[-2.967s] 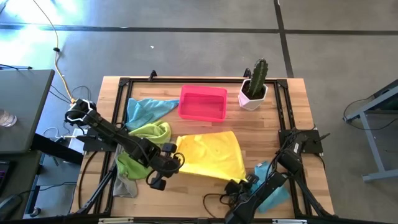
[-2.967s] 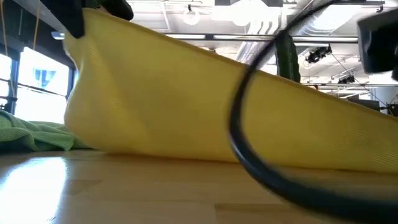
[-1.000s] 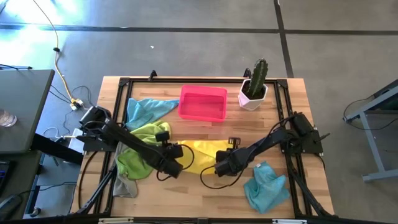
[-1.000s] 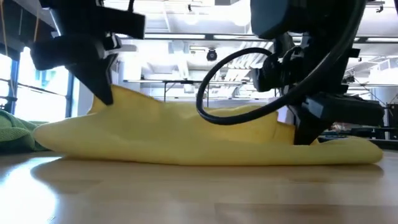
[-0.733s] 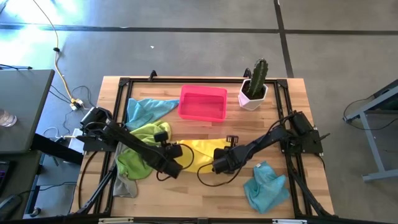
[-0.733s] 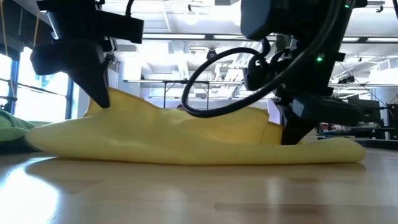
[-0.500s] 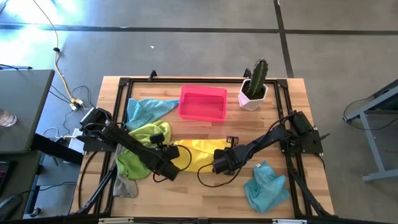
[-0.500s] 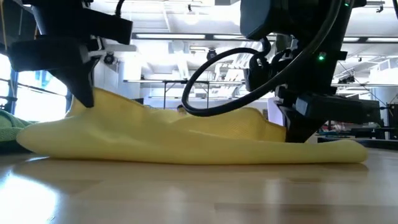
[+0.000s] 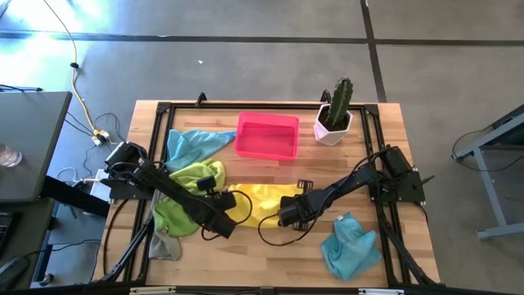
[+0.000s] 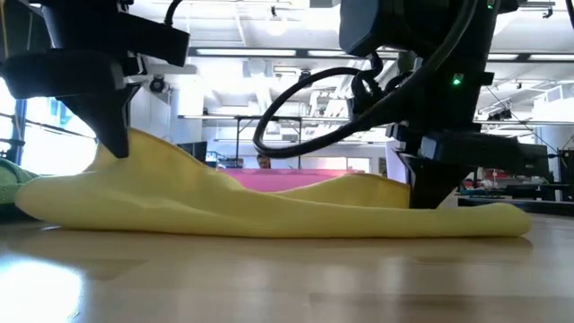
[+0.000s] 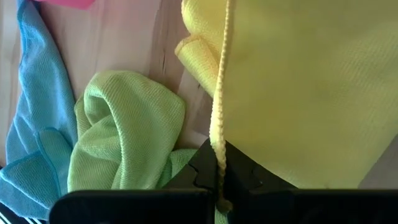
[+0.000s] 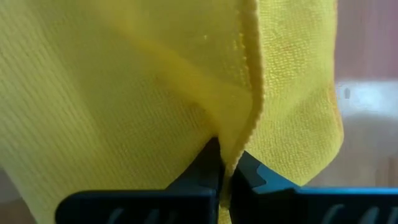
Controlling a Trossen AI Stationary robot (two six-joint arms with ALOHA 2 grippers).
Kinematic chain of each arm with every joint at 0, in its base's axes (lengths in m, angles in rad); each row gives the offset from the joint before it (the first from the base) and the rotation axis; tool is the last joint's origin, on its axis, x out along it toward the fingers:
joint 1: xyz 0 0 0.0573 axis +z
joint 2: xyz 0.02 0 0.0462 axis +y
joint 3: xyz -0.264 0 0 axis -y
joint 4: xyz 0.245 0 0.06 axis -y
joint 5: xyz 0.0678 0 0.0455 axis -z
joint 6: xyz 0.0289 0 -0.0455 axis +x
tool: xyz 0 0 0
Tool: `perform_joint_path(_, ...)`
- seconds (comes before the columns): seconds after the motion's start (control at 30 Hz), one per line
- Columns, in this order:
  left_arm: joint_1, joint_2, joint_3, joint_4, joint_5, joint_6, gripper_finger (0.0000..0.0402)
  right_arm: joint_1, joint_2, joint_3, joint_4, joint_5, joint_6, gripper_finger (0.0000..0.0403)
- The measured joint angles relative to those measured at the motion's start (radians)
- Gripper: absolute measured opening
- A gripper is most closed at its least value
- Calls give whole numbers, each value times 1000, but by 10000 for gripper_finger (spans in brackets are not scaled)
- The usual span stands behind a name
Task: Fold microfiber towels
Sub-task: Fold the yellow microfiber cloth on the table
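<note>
Left gripper [image 9: 223, 215]: fingers pinched together on the left edge of the yellow towel [image 9: 260, 201] (hem caught between the tips, wrist view). Right gripper [image 9: 286, 215]: clamped likewise on the towel's right edge. Yellow towel: mid-table, lying in a low fold between the two grippers. Lime green towel [image 9: 185, 199]: crumpled, touching the yellow one's left side. Light blue towel [image 9: 190, 143]: far left, beside the pink tray [image 9: 268, 135]. Second blue towel [image 9: 350, 244]: near right, bunched. Grey towel [image 9: 164, 245]: near left edge. Potted cactus [image 9: 336, 111]: far right.
</note>
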Motion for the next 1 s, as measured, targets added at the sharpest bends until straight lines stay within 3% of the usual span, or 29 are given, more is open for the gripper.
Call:
perform_joint_path(0.53, 19, 0, 0, -5, -197, -45, 0, -39, 1, 94, -209, 115, 3, 1)
perform_joint_path(1.0, 108, -1, 0, -4, -197, -22, 0, -145, 1, 64, -225, 118, 44, 1)
